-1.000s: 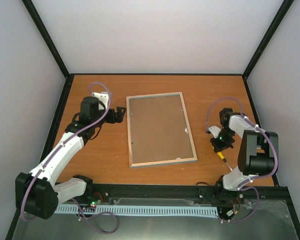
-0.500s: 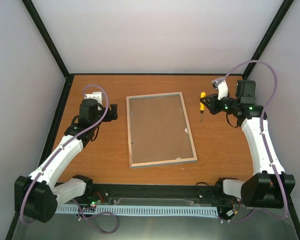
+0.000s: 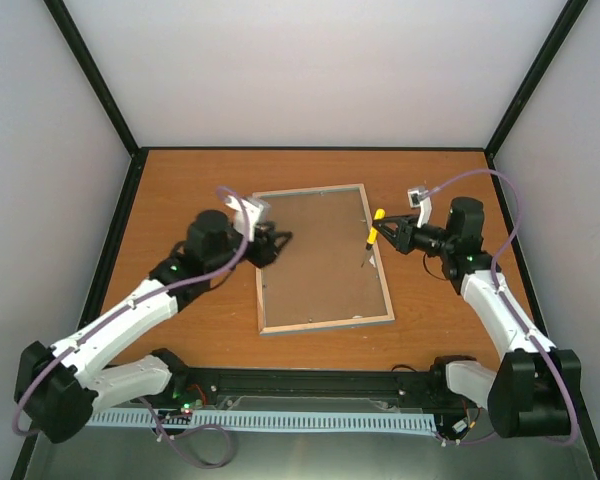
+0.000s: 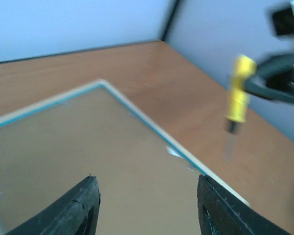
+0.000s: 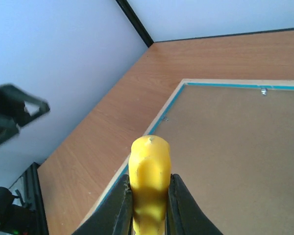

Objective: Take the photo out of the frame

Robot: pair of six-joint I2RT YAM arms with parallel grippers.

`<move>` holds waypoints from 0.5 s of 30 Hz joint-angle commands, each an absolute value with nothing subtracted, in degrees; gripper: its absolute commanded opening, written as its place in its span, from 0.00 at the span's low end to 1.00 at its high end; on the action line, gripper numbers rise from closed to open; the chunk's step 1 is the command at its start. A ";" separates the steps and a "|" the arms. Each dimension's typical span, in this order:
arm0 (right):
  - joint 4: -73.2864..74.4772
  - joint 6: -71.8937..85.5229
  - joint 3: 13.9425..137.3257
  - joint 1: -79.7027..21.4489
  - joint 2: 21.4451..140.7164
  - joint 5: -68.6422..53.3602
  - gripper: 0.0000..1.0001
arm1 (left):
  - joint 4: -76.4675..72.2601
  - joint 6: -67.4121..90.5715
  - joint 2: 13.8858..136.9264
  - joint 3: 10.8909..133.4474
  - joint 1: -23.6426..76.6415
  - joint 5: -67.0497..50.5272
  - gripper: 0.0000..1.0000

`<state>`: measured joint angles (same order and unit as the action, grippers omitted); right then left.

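One wooden desk (image 3: 180, 180) carries everything. At its middle the frame (image 3: 325, 324) lies flat with its back up, its light-blue-edged border running around a plain brown backing board (image 3: 315, 260). The photo itself cannot be seen.

The left end effector (image 3: 277, 243) hangs over the frame's left edge. In the left wrist view it (image 4: 146, 181) is released, with its fingers (image 4: 83, 205) spread and only the board showing between them.

The right end effector (image 3: 385, 233) hangs just outside the frame's right edge, clenched on the yellow handle of a small screwdriver (image 3: 376, 226). From the right wrist camera the handle (image 5: 149, 171) sits pinched between the two fingers (image 5: 118, 205). The shaft points down toward the frame's right border. Whether the tip touches it cannot be told.

A small metal fitting (image 5: 263, 90) sits at the board's edge.
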<state>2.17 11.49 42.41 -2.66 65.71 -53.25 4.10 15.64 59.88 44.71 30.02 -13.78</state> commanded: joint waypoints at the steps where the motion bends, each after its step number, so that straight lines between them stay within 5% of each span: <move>1: -13.65 22.41 38.99 -2.91 60.82 -56.48 0.03 | 1.43 10.34 61.05 44.81 42.29 -13.60 0.53; 15: -14.23 29.90 36.65 -2.82 60.20 -56.88 0.03 | -2.48 7.90 81.10 57.77 52.64 -13.51 0.46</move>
